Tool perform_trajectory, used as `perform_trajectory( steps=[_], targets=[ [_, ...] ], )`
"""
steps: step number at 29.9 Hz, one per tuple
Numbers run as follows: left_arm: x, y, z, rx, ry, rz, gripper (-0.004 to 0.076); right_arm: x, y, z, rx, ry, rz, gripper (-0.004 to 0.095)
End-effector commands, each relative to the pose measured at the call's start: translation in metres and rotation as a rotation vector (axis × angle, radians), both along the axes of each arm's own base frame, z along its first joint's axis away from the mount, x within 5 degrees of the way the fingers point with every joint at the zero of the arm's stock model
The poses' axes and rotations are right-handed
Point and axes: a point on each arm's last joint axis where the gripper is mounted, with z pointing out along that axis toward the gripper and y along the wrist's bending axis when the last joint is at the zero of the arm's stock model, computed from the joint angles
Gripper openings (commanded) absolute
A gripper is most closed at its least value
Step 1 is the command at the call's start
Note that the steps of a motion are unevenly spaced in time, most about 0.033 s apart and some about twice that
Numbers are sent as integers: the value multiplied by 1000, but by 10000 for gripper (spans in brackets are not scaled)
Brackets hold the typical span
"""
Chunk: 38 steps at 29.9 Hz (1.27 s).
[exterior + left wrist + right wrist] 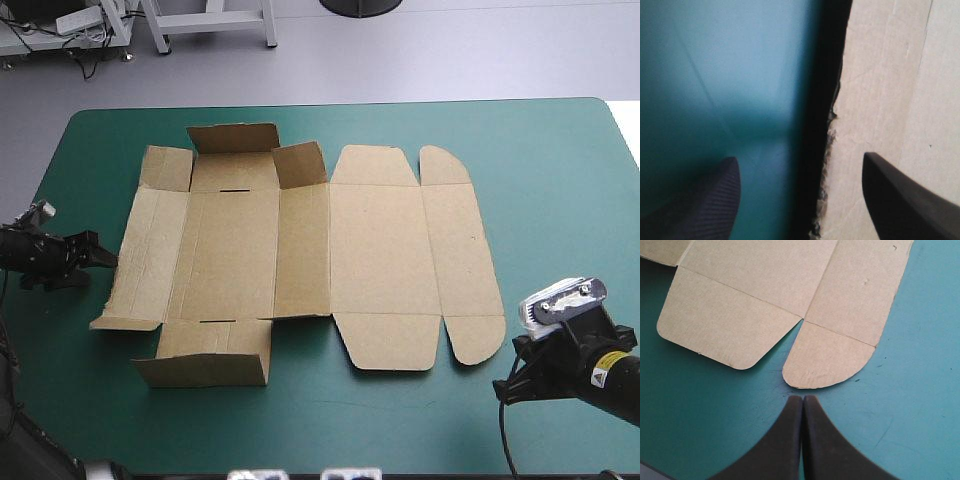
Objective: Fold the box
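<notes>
Brown board lies unfolded across the middle of the tabletop (550,160), a little toward 9 o'clock of centre. The box (300,250) is a cut sheet, mostly flat on the teal-green cover. Its 3 o'clock half lies fully flat: two long panels side by side, each ending in a round-cornered tab at 12 and at 6 o'clock. The 9 o'clock half is less settled. The far flap (233,137) at 12 o'clock tilts up off the cover, and the two small flaps on either side of it are lifted as well. The near flap (205,366) at 6 o'clock stands partly raised, and the corner at about 8 o'clock curls up a little.

My left gripper (799,157) sits at the sheet's 9 o'clock edge with its fingers spread apart — one over bare cover, the other over the board. The ragged cut edge runs between them with a dark shadow beneath it. Whether either finger touches the board I cannot tell.

My right gripper (803,397) is closed, its fingers pressed together into one point and holding nothing. It hangs over bare cover at about 5 o'clock of the sheet, its tip just short of the rounded tab (827,357) — not touching it.
</notes>
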Motion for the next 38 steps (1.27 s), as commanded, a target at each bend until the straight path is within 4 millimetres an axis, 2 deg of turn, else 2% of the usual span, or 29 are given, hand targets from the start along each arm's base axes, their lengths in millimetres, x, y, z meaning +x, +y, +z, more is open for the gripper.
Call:
perform_trajectory(
  steps=[1,14,22,30,33,38],
  targets=[
    [1,-16,27,-66,-43,-47,493,3,1,11,27,-73,0,-18],
    [20,-80,22,-13,36,-237,492,6,2,14,45,-123,-5,-18],
    [28,-99,28,-117,-17,-226,492,6,2,14,45,-123,-5,-18],
    [32,-115,31,-147,-32,-255,491,6,2,14,45,-123,-5,-17],
    [34,-124,32,-160,-36,-273,463,6,2,14,45,-123,-5,-18],
    [33,-128,29,-128,-7,-291,358,6,2,14,45,-123,-5,-17]
  ],
)
